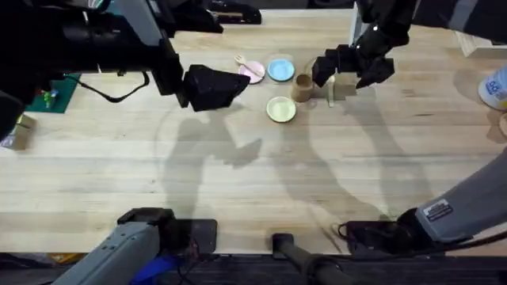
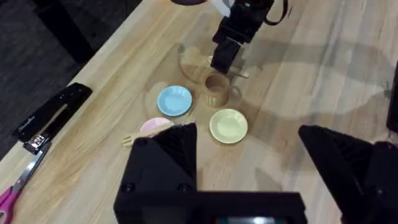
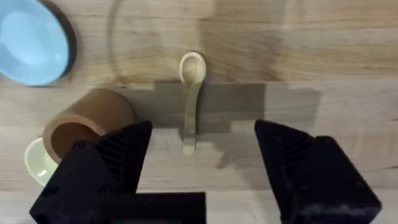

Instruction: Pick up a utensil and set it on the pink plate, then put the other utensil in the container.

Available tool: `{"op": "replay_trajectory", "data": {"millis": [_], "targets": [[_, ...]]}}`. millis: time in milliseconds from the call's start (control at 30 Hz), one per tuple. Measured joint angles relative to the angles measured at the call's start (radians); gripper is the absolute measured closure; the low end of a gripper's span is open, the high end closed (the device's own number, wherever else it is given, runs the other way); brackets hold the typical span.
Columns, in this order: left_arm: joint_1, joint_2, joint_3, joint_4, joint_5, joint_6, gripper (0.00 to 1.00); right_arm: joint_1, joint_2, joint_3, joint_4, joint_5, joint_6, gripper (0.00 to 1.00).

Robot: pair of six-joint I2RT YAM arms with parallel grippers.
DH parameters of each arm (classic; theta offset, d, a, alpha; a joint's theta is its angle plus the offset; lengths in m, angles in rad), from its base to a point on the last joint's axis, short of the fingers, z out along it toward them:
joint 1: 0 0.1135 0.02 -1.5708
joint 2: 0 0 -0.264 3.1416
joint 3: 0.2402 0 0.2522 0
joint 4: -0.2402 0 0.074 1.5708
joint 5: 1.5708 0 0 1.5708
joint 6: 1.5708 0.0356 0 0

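The slim wooden utensil (image 1: 240, 61), a fork, lies across the pink plate (image 1: 253, 71), its tines sticking off the rim (image 2: 132, 139). My left gripper (image 1: 236, 84) hovers open and holding nothing just beside that plate (image 2: 153, 126). The other utensil, a small wooden spoon (image 3: 190, 93), lies flat on the table beside the brown container (image 3: 87, 119). My right gripper (image 3: 199, 165) is open above it, a finger on either side of the handle. In the overhead view the right gripper (image 1: 344, 71) is right of the container (image 1: 303, 87).
A light blue plate (image 1: 280, 70) and a pale yellow plate (image 1: 280, 108) flank the container. A black stapler (image 2: 53, 118) and pink-handled scissors (image 2: 15, 190) lie toward the table's back edge, a little left of the middle. A white bottle (image 1: 495, 85) stands at the right edge.
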Motion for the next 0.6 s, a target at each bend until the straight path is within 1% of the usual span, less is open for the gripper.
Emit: {"op": "replay_trajectory", "data": {"millis": [133,300,467,600], "targets": [[0.0,0.0,0.0,0.0,0.0,0.0,0.006,0.0,0.009,0.0,0.002,0.0,0.002,0.005],[0.0,0.0,0.0,0.0,0.0,0.0,0.008,-0.002,0.053,0.0,0.013,-0.016,0.005,0.006],[0.0,0.0,0.0,0.0,0.0,0.0,0.008,-0.002,0.068,0.0,0.063,-0.005,0.009,0.006],[0.0,0.0,0.0,0.0,0.0,0.0,0.008,-0.002,0.079,0.0,0.086,0.006,0.014,0.055]]}}
